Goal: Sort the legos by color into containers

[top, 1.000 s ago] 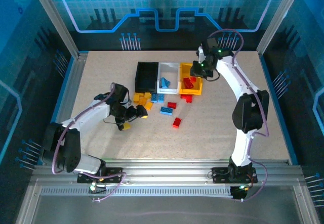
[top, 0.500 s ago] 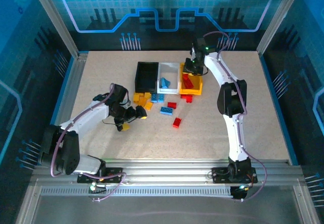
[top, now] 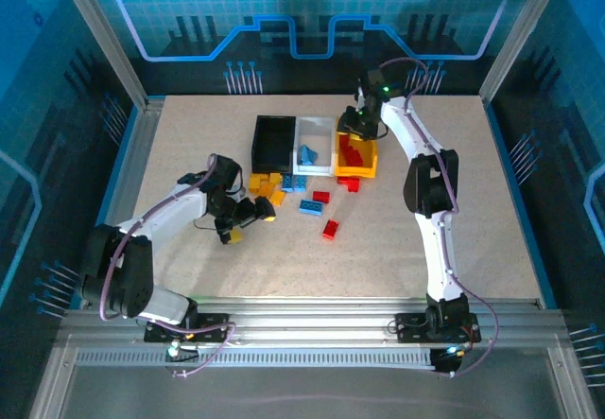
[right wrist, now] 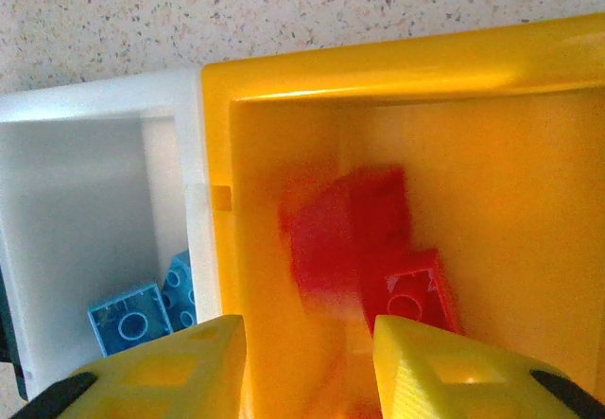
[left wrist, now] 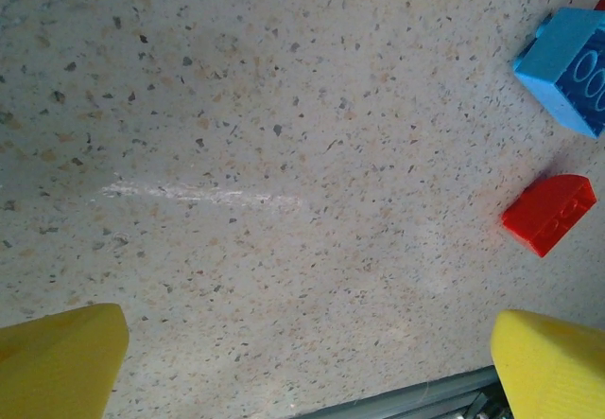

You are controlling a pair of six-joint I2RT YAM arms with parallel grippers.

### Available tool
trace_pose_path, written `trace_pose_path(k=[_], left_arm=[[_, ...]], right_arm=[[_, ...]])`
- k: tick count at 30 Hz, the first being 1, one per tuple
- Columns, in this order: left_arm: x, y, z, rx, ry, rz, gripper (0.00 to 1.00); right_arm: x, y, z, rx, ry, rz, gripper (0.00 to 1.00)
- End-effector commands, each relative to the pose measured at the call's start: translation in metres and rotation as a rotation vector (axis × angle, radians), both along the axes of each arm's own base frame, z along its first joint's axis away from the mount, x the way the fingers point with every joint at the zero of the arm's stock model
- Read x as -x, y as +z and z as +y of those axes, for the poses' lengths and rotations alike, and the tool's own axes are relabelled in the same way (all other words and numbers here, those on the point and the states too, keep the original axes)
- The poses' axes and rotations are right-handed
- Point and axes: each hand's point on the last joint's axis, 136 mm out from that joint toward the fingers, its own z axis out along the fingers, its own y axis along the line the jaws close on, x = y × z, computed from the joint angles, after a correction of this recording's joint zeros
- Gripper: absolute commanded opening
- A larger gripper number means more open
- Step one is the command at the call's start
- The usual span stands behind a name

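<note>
My right arm reaches far out, the right gripper (right wrist: 307,348) spread and empty above the glossy yellow bin (right wrist: 397,55), where studded red legos (right wrist: 416,291) lie; blue legos (right wrist: 132,317) sit in the white bin (right wrist: 95,107) touching it. My left arm crouches low, the left gripper (left wrist: 307,362) parted around nothing over the speckled, stone-like table (left wrist: 236,154). A loose red brick (left wrist: 548,213) and a blue brick (left wrist: 567,69) lie nearby, inside a blue-lit enclosure (top: 57,78).

You see the whole table (top: 189,145) from above and behind the arms. Your wrist cameras sit close: one looks beyond the left fingers (left wrist: 57,362) at tabletop, the other beyond the right fingers (right wrist: 454,376) into the yellow bin (right wrist: 397,60), which the top view shares.
</note>
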Motion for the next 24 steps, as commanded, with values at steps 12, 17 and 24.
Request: trace_pose_path(k=[12,17,24], left_arm=[[-0.008,0.006,-0.008,0.051,0.013,-0.024,0.99],[-0.012,0.004,-0.012,0.077,0.023,-0.022,0.99],[-0.016,0.008,-0.010,0.057,0.022,-0.032,0.99]], right_arm=[[0.113,0.038,0.008,0.201,0.256,-0.003,0.63],[0.194,0.013,0.028,0.259,0.391,0.088,0.78],[0.265,-0.029,0.042,0.337,0.229,0.243,0.83]])
